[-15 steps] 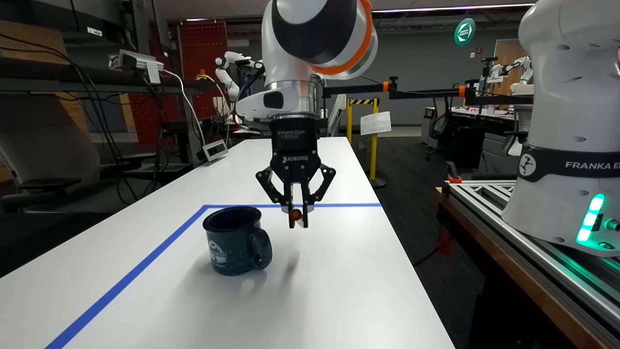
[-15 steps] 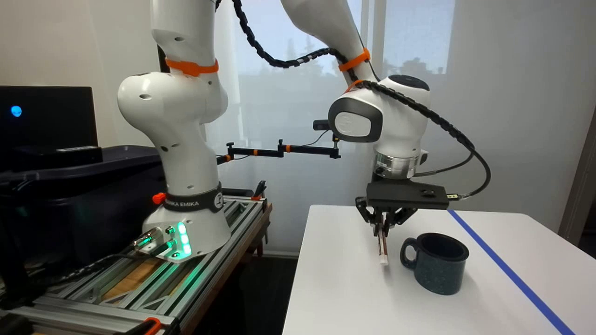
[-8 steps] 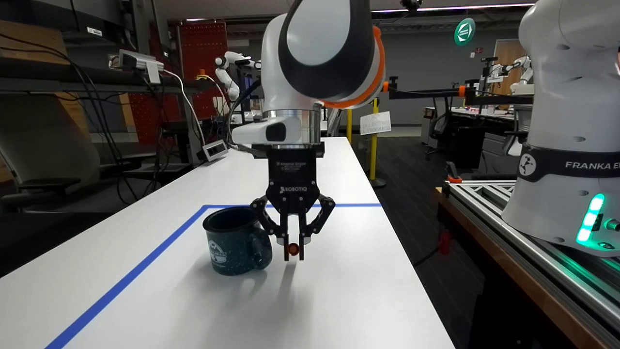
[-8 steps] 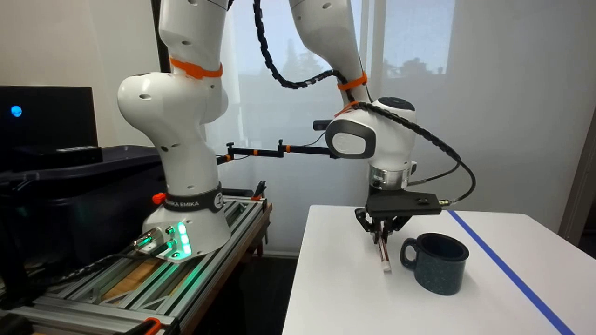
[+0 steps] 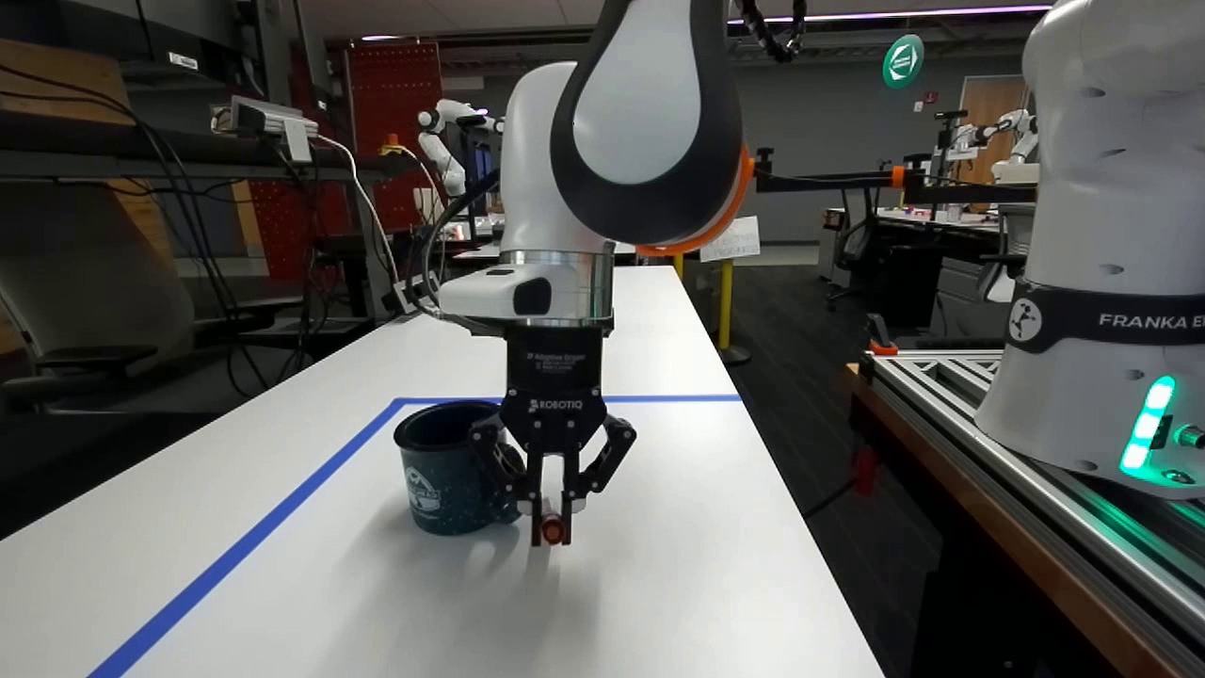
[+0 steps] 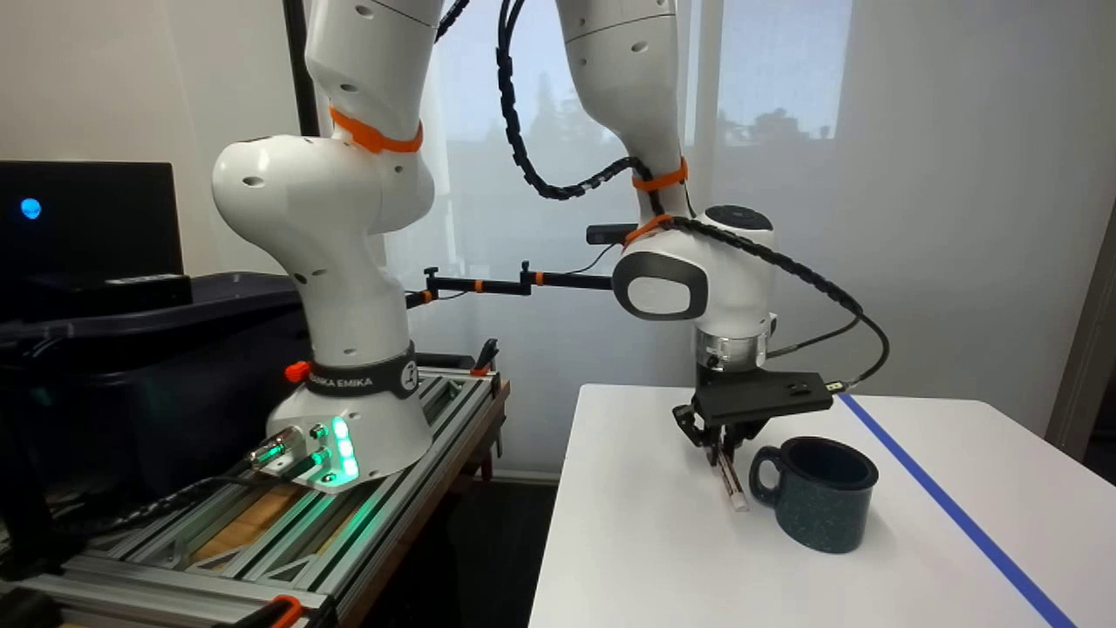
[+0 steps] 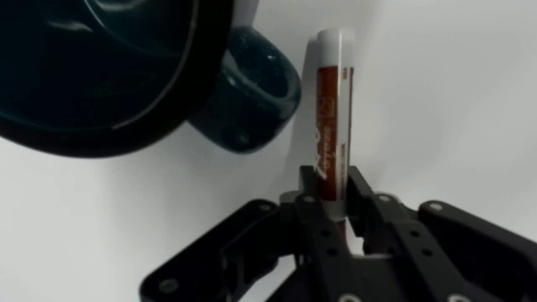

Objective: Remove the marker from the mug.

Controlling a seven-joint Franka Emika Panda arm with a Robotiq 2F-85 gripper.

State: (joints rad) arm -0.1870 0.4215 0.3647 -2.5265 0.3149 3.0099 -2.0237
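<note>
The marker (image 7: 334, 105) is orange-red and white, with a white end pointing away from the gripper. My gripper (image 7: 329, 178) is shut on it near its other end, one finger on each side. The marker hangs tilted beside the mug in an exterior view (image 6: 731, 487); I cannot tell whether its white tip touches the table. The dark teal mug (image 5: 442, 485) stands upright, and its handle (image 7: 260, 105) faces the marker, with a small gap between. In an exterior view the gripper (image 5: 552, 533) is low over the table and partly hides the mug's handle.
The white table (image 5: 678, 584) carries a blue tape line (image 5: 282, 513) beyond the mug. The tape also shows in an exterior view (image 6: 950, 510). The robot base (image 6: 349, 436) stands on a metal frame beside the table. A grey wired box (image 5: 414, 290) sits at the table's far edge.
My gripper has moved down with the marker in it, from above the table to low beside the mug's handle. The marker now tilts more, its white tip nearer the mug. The mug has not moved.
</note>
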